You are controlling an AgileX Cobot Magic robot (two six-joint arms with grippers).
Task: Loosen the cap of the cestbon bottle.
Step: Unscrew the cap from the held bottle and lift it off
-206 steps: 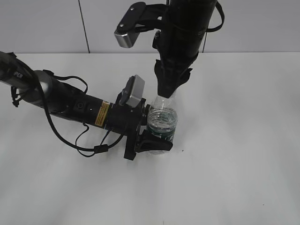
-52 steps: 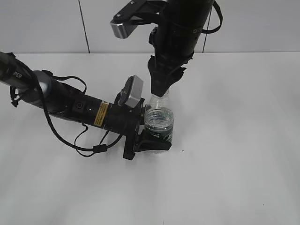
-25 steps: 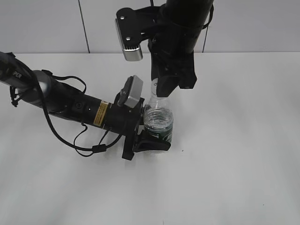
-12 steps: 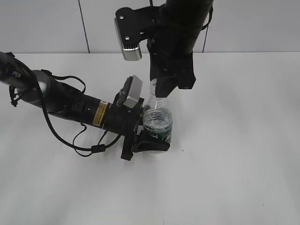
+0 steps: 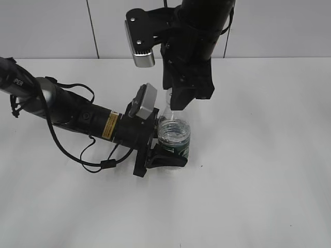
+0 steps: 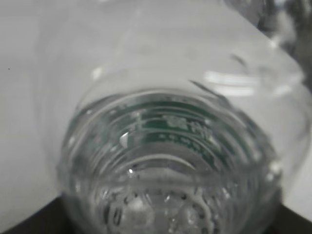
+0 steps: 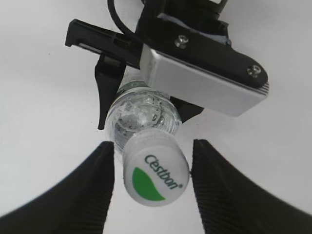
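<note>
The cestbon bottle (image 5: 174, 135) stands slightly tilted on the white table (image 5: 258, 170), clear, with a dark green label band. My left gripper (image 5: 169, 150) reaches in from the left and is shut on its lower body; one finger (image 5: 166, 161) shows in front. The bottle (image 6: 170, 146) fills the left wrist view. From above, my right gripper (image 7: 152, 148) straddles the white cap (image 7: 155, 169) with the green logo. Its ribbed fingers (image 7: 100, 187) stand open on either side, with a thin gap to the cap. In the exterior view the right gripper (image 5: 178, 101) hides the cap.
The left arm (image 5: 67, 111) lies low across the table with a looping black cable (image 5: 98, 157). Its silver wrist camera (image 5: 146, 101) sits just beside the bottle's neck. The right arm's camera housing (image 5: 139, 39) juts out leftward. A grey panelled wall (image 5: 51, 26) backs the table.
The right gripper's jaws have spread apart and let go of the cap. The left gripper still holds the bottle in the same place.
</note>
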